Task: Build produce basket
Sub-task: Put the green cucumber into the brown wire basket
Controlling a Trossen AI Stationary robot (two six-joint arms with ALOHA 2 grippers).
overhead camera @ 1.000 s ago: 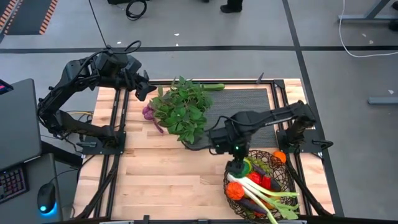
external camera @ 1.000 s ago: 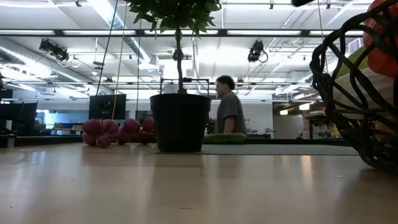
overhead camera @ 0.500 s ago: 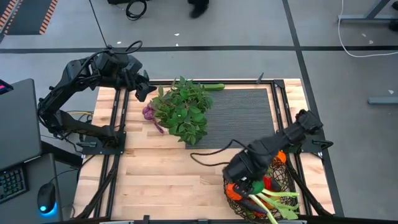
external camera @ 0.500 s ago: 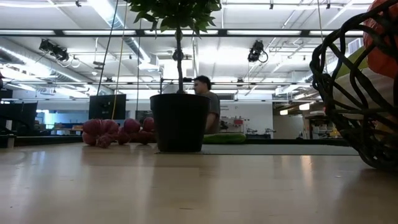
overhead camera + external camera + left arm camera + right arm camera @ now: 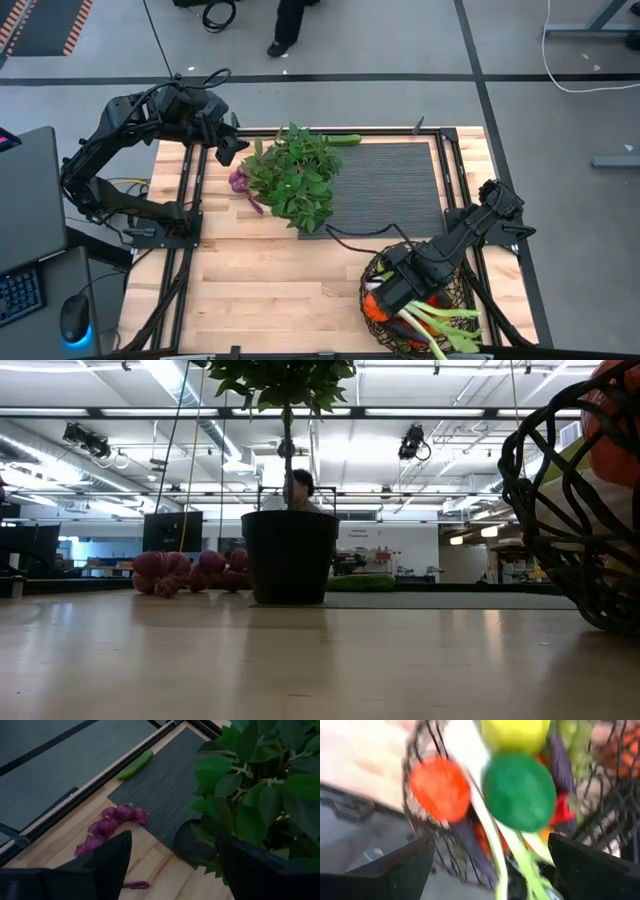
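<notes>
Currently, basket: the woven wire basket (image 5: 415, 300) is seen at the table's near right corner, directly under the right gripper (image 5: 393, 292).
Basket contents: an orange tomato (image 5: 439, 787), a lime (image 5: 520, 790), a lemon (image 5: 516, 734) and a leek (image 5: 440, 318) are seen inside, just beyond the right gripper's fingertips.
Right gripper: its fingers are spread wide over the basket and nothing is pinched between them.
Loose produce: purple onions (image 5: 112, 822) and a cucumber (image 5: 135, 765) are left on the far side of the table, ahead of the left gripper (image 5: 228, 150) and well apart from the right one.
Cucumber axis: its length is laid along the far edge of the black mat (image 5: 390, 185).
Left gripper: it is held with fingers spread, empty, beside the potted plant (image 5: 292, 178).
Nearer arm: the left arm is judged far closer to the onions, which lie just in front of its fingers.
Background: a person (image 5: 297, 488) is seen behind the plant.
</notes>
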